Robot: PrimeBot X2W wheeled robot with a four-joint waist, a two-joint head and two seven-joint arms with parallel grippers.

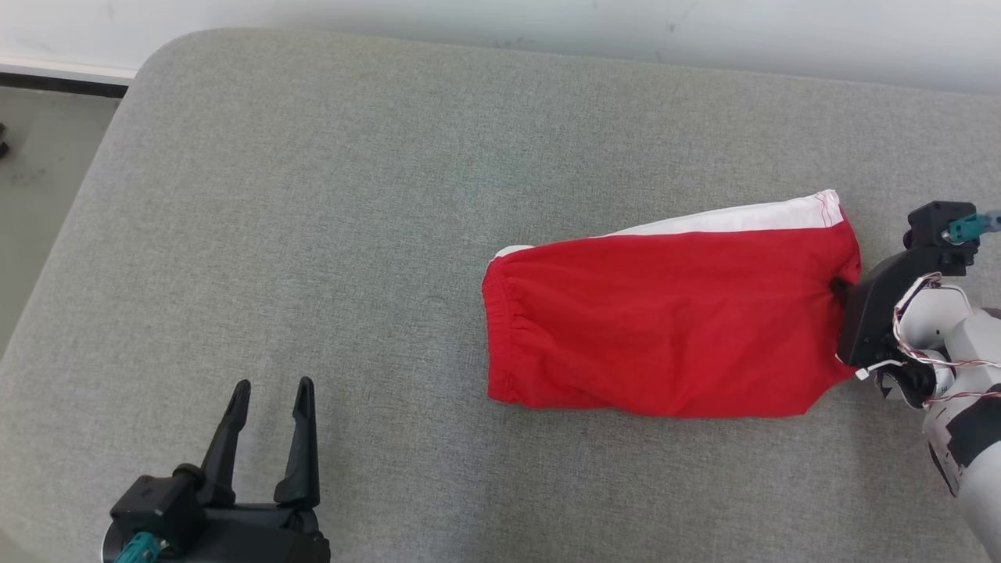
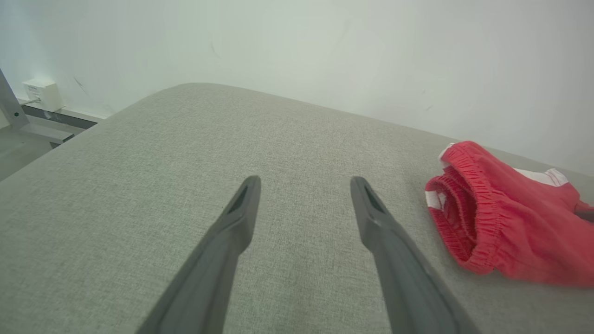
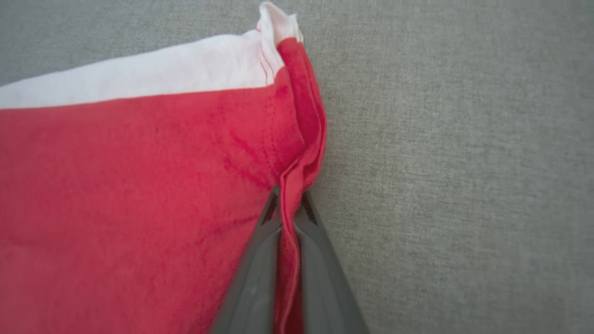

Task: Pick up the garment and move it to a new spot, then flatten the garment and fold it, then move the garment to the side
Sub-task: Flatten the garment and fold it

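1. The garment (image 1: 665, 320), red with a white strip along its far edge, lies flat on the grey pad (image 1: 313, 195). In the head view it is right of the middle, with the waistband (image 1: 500, 328) to the left and the hem (image 1: 851, 250) to the right.
2. How many layers lie under the top one cannot be told. The left wrist view cuts the garment (image 2: 510, 236) off at the right edge and looks into the open waistband. The right wrist view cuts the garment (image 3: 139, 195) off at the left and bottom, and the near cloth is blurred.
3. The right gripper (image 3: 287, 202) is clamped on a bunched fold of the hem, with red cloth pressed between its two fingers. In the head view its tips (image 1: 843, 291) are buried at the hem, and the arm runs off the right edge.
4. The left gripper (image 1: 273, 385) sits at the lower left, well apart from the garment. Its fingers are spread wide with nothing between them, and its base is cut off at the bottom edge. In its own view (image 2: 305, 183) the garment lies off to the right. The fingers do not touch the pad.
5. Beyond the pad are a pale wall (image 2: 325, 46), a strip of floor (image 1: 39, 180) and a small white box (image 2: 41, 93) low on the wall.
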